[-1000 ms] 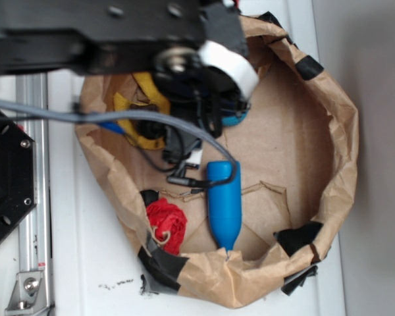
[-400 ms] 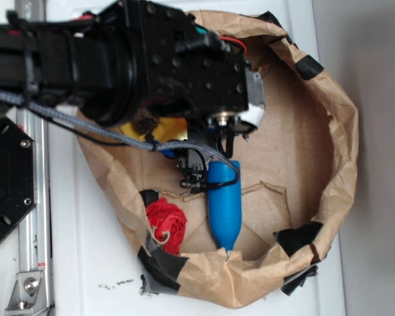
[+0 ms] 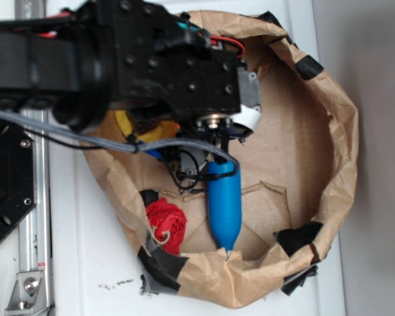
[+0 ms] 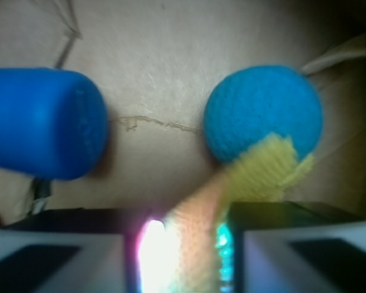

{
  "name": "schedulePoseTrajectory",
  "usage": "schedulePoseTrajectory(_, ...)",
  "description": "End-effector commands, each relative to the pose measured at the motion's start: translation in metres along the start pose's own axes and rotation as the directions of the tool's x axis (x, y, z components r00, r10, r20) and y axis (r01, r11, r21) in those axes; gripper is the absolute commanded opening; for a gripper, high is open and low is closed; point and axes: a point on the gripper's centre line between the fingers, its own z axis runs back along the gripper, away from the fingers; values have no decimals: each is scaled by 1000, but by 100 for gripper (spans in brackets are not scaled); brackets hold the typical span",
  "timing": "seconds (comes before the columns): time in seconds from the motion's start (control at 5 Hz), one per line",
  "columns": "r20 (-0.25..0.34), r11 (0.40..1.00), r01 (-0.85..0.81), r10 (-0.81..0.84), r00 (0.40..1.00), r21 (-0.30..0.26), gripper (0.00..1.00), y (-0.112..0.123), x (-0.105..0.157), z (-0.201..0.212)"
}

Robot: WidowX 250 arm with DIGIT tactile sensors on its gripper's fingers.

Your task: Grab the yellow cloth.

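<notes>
The yellow cloth [image 4: 256,174] runs up from between my jaws in the wrist view, and its free end lies over the lower edge of the blue ball [image 4: 262,116]. My gripper [image 4: 180,244] is shut on the yellow cloth, a strip of which fills the gap between the two dark jaws. In the exterior view only a small patch of the yellow cloth [image 3: 122,122] shows under the black arm [image 3: 171,66]. The arm hides the gripper itself and most of the ball.
A blue cylinder [image 3: 224,204] lies on the cardboard floor in front of the arm, also seen as the blue cylinder [image 4: 43,122] at the wrist view's left. A red knitted bundle [image 3: 166,224] sits by the crumpled paper wall [image 3: 336,151]. A metal rail [image 3: 33,197] runs along the left.
The arm has swung over the cloth and gone farther from the camera, now covering most of the yellow that lay spread before. The blue cylinder and red bundle have stayed put.
</notes>
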Motion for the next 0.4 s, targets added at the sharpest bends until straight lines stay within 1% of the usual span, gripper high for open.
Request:
schedulePoseTrajectory(0.0,196,999,48,-51,979,22,0,-2,11,83)
schedulePoseTrajectory(0.2,261,999,39,-36,965,-7,0,-5,18,126)
